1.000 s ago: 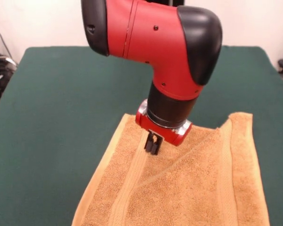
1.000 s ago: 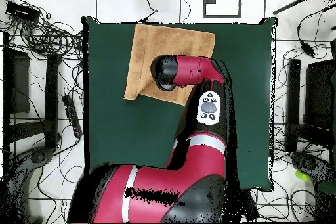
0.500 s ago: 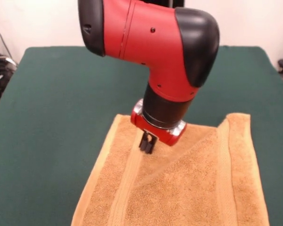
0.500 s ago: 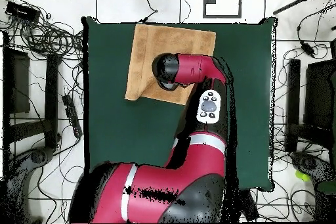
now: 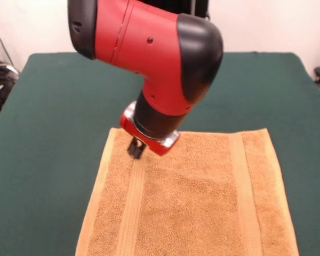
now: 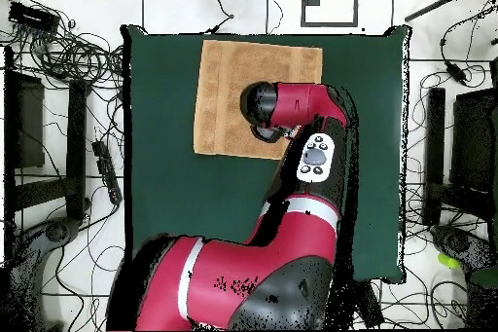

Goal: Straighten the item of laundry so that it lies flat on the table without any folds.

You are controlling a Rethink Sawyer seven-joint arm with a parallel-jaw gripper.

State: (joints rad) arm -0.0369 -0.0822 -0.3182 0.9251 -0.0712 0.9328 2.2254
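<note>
Gripper (image 5: 136, 150) sits low over the towel (image 5: 192, 197), its dark tips down at the far end of one paler woven band (image 5: 132, 205); the tips look pressed together, and whether they pinch any cloth cannot be told from either view. Beneath everything, the table (image 5: 48, 133) spreads dark green well beyond the gripper on all sides. On it the towel extends from just behind the gripper toward the camera in the front view, running out of the bottom edge; in the overhead view the towel (image 6: 229, 94) shows as a clean rectangle near the table's (image 6: 370, 153) end farthest from the robot base, with the arm's wrist covering one corner region. Change from half a second ago: the diagonal fold that lay across the cloth beside the gripper is gone, the far edge now reads as one straight line, and both bands run parallel; the gripper has shifted sideways along that edge. Judgement: the fold has been drawn out, so the task appears essentially complete, pending a check of the part hidden under the wrist. A second band (image 5: 245, 197) lies well away from the gripper.
</note>
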